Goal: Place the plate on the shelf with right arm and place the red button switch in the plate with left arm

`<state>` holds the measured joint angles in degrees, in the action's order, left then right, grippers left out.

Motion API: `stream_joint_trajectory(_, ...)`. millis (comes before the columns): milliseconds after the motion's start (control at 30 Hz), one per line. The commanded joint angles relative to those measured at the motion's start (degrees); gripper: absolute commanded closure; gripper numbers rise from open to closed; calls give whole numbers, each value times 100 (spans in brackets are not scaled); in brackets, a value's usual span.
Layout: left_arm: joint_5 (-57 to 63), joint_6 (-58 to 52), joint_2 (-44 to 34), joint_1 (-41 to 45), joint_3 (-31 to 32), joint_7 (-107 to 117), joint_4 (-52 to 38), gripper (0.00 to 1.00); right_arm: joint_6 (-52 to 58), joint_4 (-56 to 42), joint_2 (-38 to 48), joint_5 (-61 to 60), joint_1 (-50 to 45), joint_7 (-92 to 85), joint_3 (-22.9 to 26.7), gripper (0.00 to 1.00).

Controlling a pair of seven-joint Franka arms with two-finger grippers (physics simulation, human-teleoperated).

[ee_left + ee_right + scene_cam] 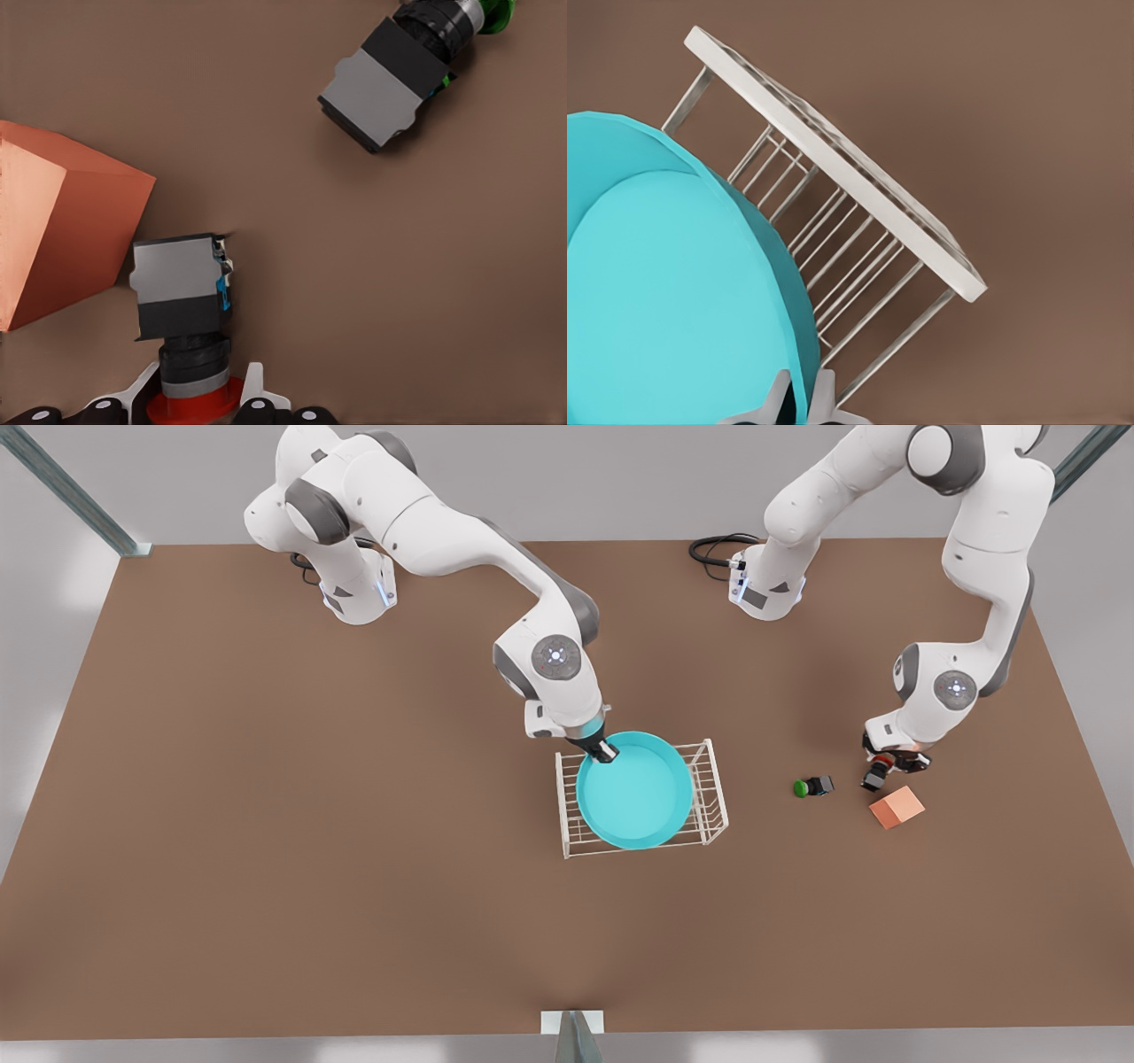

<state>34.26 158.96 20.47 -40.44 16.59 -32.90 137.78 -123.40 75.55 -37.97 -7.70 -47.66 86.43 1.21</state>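
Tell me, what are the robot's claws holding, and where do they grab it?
The right claw pinches the plate by its rim, over the shelf. The left claw grips the red button switch around its red cap end.

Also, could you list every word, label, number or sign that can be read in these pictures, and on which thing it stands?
None: no words, numbers or brand marks are readable anywhere.
The plate, shelf, red button switch, green switch and orange cube carry no print.
Dark triangular marks on the arm bases are symbols, not text.
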Motion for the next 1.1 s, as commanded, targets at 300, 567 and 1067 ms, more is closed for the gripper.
stream_joint_trajectory(300, -69, -902, -667, 10, 301, 345, 83, 53, 632, 21, 659, -21, 12, 727, 73, 0)
stream_joint_trajectory(567, -218, -1227, -965, 10, 538, 389, 83, 54, 3567, -58, 2575, -663, 1311, -2294, 152, 0)
stream_joint_trajectory(1067, -1800, -3354, -1739, 27, 1830, 416, -919, 54, 4702, -84, 2918, 374, 3343, -7992, 582, 0)
